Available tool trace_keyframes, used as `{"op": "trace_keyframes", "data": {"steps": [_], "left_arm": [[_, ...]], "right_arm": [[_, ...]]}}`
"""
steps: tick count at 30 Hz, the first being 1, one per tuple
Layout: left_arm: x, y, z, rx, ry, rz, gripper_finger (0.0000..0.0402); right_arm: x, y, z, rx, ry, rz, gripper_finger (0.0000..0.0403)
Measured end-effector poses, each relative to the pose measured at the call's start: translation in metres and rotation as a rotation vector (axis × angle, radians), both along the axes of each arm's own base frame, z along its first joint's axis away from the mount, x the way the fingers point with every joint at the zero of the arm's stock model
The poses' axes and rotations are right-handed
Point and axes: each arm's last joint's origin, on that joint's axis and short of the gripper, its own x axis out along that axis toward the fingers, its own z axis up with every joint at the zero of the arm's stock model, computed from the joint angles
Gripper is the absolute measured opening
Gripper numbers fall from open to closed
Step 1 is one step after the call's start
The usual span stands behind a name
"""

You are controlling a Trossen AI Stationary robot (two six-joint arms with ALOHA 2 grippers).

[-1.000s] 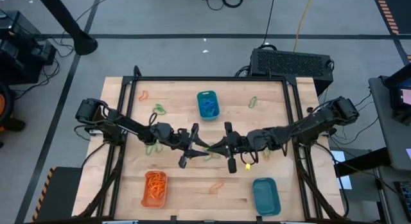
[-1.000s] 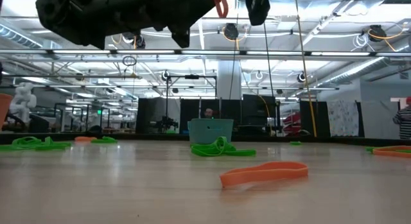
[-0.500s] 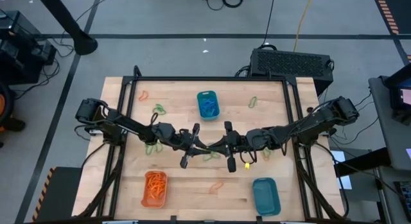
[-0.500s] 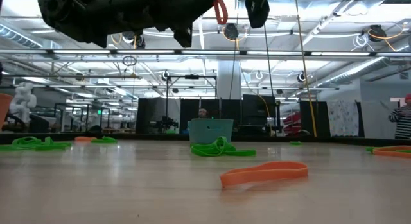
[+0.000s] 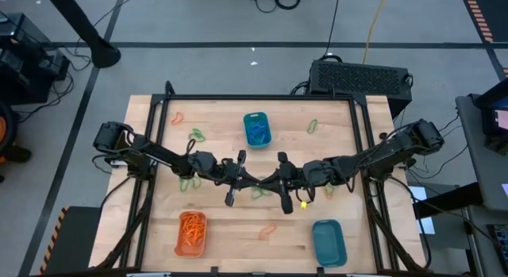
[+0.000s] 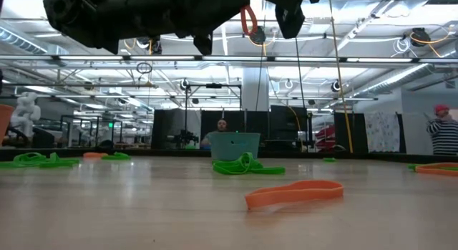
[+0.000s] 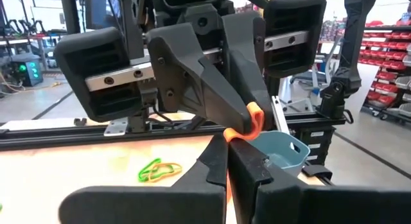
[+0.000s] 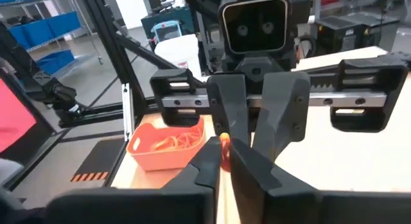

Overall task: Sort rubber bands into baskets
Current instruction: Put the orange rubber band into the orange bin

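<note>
High over the table's middle my two grippers meet tip to tip on one orange rubber band [image 7: 250, 121], which also shows in the low view [image 6: 247, 21]. My left gripper [image 7: 228, 150] comes from the table's left, my right gripper [image 8: 225, 153] from the right. The left is shut on the band; the right is just starting to open. An orange basket [image 5: 190, 233] full of orange bands stands near left. A teal basket [image 5: 256, 128] holding blue bands is at far centre, and another teal basket [image 5: 328, 241] at near right. Loose bands lie flat on the wood: green [image 5: 196, 135], orange [image 5: 268, 228]. My left gripper pinches one end of the orange loop [image 7: 232, 135] between its two fingertips, coming in level from the table's left. The band is lifted clear of the table. My right gripper has the band's other end [image 8: 225, 142] between its two fingertips, coming from the table's right and slanting slightly down. The short loop spans the gap between the two grippers.
More loose bands lie about: orange [image 5: 177, 117] at far left, green [image 5: 313, 126] at far right, green [image 6: 247, 166] and orange [image 6: 293, 193] under the grippers. A black frame [image 5: 262, 98] runs round the table. People stand in the room beyond.
My left gripper has shut on the orange band that my right gripper held out. Both arms have stayed where they were. In the low view the band shows a little lower between the two grippers than before.
</note>
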Motion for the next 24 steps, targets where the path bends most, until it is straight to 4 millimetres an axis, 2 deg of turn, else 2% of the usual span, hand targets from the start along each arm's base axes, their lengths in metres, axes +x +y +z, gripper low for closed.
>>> {"op": "trace_keyframes", "data": {"steps": [7, 12, 17, 24], "left_arm": [[-0.004, 0.001, 0.005, 0.005, 0.032, -0.001, 0.0001], [-0.016, -0.003, 0.014, 0.026, 0.139, -0.018, 0.0001], [-0.048, -0.015, 0.025, 0.062, 0.350, -0.083, 0.0001], [-0.109, -0.044, 0.033, -0.045, 0.698, -0.165, 0.0000]], "right_arm": [[-0.011, -0.003, 0.006, -0.028, 0.060, 0.010, 0.0102], [-0.019, -0.005, 0.014, -0.029, 0.054, 0.013, 0.0146], [-0.022, -0.002, 0.012, -0.041, 0.098, 0.029, 0.0168], [-0.020, 0.005, 0.002, -0.041, 0.141, 0.048, 0.0173]]}}
